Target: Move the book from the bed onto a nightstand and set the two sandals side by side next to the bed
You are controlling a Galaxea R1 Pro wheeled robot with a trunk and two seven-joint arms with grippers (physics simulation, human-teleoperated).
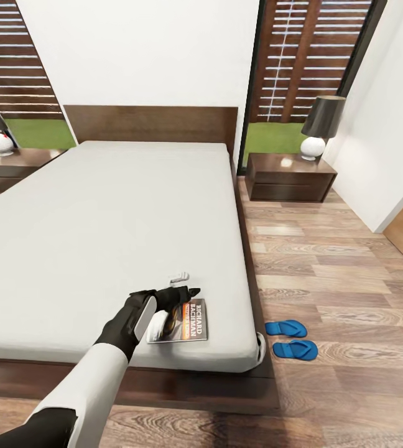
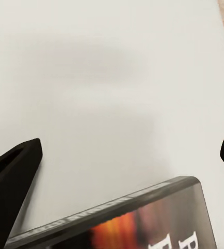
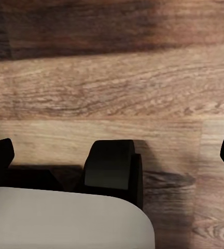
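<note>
The book step is judged to be the one in hand: the book point(image 1: 186, 321) is seen in the lower middle of the head view, lying flat on the bed point(image 1: 102, 236) close to the near right corner of the mattress, and the left gripper point(image 1: 186, 292) is held right over it. In the left wrist view the two black fingers point(image 2: 13, 171) are spread wide at the two sides of the frame, with the book point(image 2: 143, 223) at the bottom between them, and nothing is held yet. The book is thin and flat with a shiny dark cover, an orange band and white letters, so a low, careful pinch at its edge is likely needed, and then it has to be carried to a nightstand point(image 1: 288, 177), seen at the upper right of the head view. The nightstand is a low dark wood box with a glossy top, and a lamp point(image 1: 319, 127) with a round white base is stood on it. The mattress looks soft, smooth and pale grey. The two sandals point(image 1: 291, 339) are bright blue and flat, and are already lying side by side on the brown plank floor point(image 1: 351, 261) at the lower right, just beside the bed. In the right wrist view the right gripper point(image 3: 112, 150) is held wide open over the floor and is empty
</note>
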